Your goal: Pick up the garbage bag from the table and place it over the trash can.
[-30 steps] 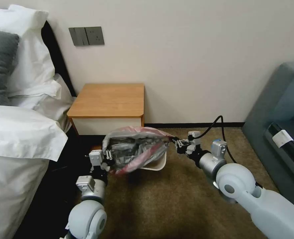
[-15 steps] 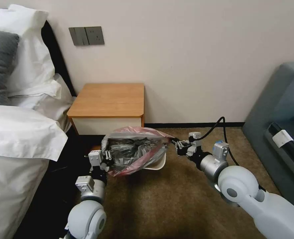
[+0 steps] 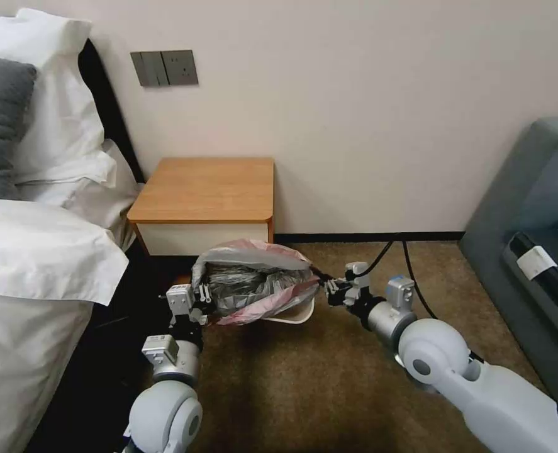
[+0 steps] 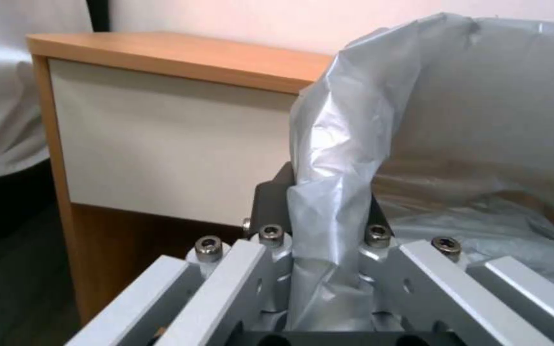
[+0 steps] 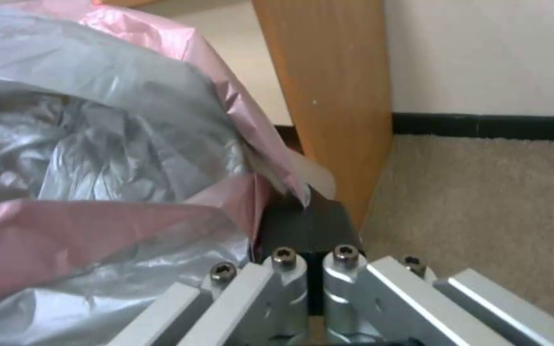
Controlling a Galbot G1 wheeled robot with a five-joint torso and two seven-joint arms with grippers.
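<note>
The garbage bag [image 3: 250, 283] hangs open just in front of the table [image 3: 207, 189], low down near the carpet [image 3: 329, 377]. It is grey and crinkly with a pink edge. Its mouth is stretched wide between the two grippers.

The left gripper [image 3: 200, 301] is at the bag's side nearer the bed [image 3: 33, 264]. Its fingers are pressed together on a bunched fold of grey plastic, which the left wrist view [image 4: 332, 216] shows squeezed between them. The table's white drawer front [image 4: 161, 158] is just behind that fold.

The right gripper [image 3: 326, 288] is at the other side of the bag, farther from the bed. Its fingers are pressed together too, and they pinch the pink edge of the bag [image 5: 251, 144]. The table's wooden side [image 5: 328, 96] stands close behind it.

The trash can [image 3: 291, 313] sits on the carpet in front of the table, right under the bag. A piece of its pale rim peeks out below the bag, and the bag covers the rest of it.
</note>
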